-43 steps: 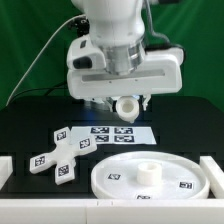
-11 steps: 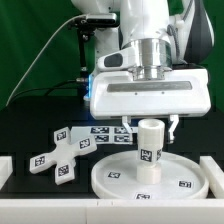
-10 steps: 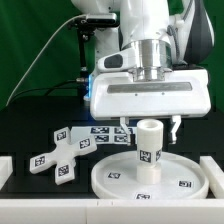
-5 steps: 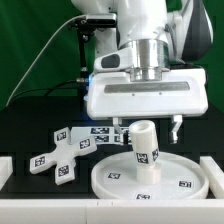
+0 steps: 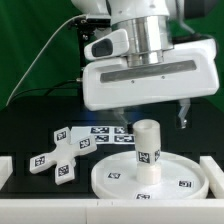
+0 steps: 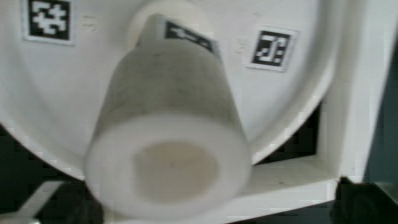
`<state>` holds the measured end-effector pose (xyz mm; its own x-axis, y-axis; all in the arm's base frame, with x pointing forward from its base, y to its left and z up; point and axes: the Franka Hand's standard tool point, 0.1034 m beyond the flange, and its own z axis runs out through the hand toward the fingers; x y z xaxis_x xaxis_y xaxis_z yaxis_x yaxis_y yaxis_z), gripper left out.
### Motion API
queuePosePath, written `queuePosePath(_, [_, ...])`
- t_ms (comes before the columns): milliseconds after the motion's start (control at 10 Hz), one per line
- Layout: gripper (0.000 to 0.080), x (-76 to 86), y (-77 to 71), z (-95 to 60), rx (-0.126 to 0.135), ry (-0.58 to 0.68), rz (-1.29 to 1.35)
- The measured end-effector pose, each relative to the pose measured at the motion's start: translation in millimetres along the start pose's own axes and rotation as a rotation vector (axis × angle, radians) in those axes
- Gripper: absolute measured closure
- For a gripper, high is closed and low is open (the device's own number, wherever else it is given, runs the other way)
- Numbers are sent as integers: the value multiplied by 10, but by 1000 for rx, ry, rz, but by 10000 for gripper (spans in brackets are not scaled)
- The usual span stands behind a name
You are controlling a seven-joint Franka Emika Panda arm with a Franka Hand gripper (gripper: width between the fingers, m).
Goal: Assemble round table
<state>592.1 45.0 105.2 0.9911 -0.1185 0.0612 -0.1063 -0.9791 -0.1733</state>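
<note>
The post-mounting step looks still under way: the short cylindrical post stands upright at the centre of the large round disc, directly beneath the gripper, whose fingers are spread apart and level with the post's top, the left one right up against its side (whether the post is fully seated I cannot tell). The next move probably calls for lowering the open fingers around the post; the cross-shaped foot piece lies on the bench, lower than the gripper and well off to its side.
</note>
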Motion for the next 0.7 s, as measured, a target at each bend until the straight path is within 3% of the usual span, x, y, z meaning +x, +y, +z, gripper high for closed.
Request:
queuePosePath(200, [150, -15, 44, 22, 13, -93, 10])
queuePosePath(300, [150, -16, 75, 35, 7, -75, 11])
queuePosePath(700, [150, -290, 138, 222, -3, -120, 24])
